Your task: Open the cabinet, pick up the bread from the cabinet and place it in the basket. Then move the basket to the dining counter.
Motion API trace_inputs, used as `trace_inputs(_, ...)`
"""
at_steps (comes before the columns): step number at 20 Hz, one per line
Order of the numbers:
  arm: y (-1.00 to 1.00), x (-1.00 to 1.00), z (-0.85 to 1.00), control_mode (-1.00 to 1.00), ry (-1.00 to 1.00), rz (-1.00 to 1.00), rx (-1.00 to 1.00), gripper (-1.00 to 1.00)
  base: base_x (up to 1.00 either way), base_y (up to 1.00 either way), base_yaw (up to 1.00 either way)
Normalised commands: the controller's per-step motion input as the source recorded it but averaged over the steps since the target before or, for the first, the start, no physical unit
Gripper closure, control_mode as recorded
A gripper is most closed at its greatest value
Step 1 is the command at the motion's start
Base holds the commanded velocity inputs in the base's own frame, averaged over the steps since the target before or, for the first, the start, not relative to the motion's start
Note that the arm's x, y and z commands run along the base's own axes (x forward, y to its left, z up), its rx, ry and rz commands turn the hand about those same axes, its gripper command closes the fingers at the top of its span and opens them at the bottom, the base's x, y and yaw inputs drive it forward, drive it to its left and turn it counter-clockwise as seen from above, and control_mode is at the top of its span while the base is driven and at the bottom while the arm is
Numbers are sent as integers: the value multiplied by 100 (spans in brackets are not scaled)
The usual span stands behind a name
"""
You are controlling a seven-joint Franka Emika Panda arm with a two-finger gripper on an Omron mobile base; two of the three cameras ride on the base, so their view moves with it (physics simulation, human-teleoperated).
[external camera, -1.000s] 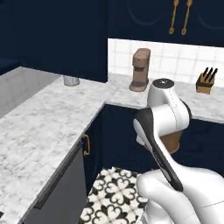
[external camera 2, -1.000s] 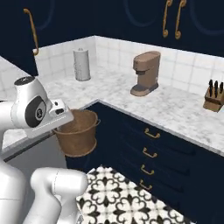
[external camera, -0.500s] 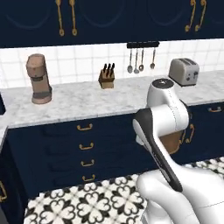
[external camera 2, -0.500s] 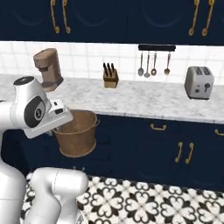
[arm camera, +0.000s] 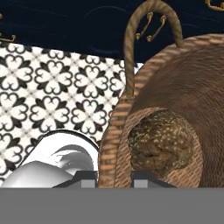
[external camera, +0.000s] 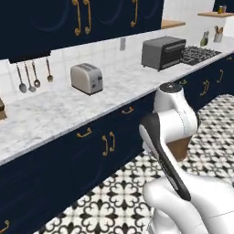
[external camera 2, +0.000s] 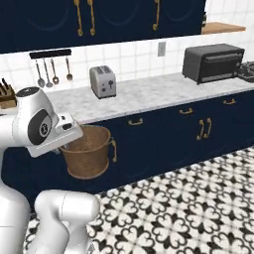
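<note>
Carrying the basket, bread inside

Resting on the floor of the basket (arm camera: pixel 175 87), the bread (arm camera: pixel 162 144) lies just beyond the gripper (arm camera: pixel 114 177), whose jaws pinch the basket's rolled rim. Beneath the lifted basket (external camera 2: pixel 88 156) spreads patterned floor tile (external camera 2: pixel 188 208); navy base cabinets (external camera 2: pixel 163 129) stand behind.

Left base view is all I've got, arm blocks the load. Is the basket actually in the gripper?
Observer: Yes. In the hand view the gripper is shut on the rim of the basket, one finger on each side of the wall.
Operator: Bread aboard?
Observer: Yes, the bread lies on the basket's bottom.
Operator: Basket resting on anything?
Observer: No. In the right base view the basket hangs in the air in front of the navy base cabinets, above the patterned floor.
</note>
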Motion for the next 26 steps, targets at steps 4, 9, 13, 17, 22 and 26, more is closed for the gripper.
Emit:
trace_inputs(4, 0, 0, 0, 100, 0, 0, 0, 100, 0, -78, -81)
trace_inputs(9, 0, 0, 0, 100, 0, 0, 0, 100, 0, -78, -81)
trace_inputs(13, 0, 0, 0, 100, 0, 0, 0, 100, 0, -69, -82)
trace_inputs(17, 0, 0, 0, 100, 0, 0, 0, 100, 13, -63, -78)
trace_inputs(22, 0, 0, 0, 100, 0, 0, 0, 100, 12, -62, -79)
trace_inputs(26, 0, 0, 0, 100, 0, 0, 0, 100, 5, -60, -83)
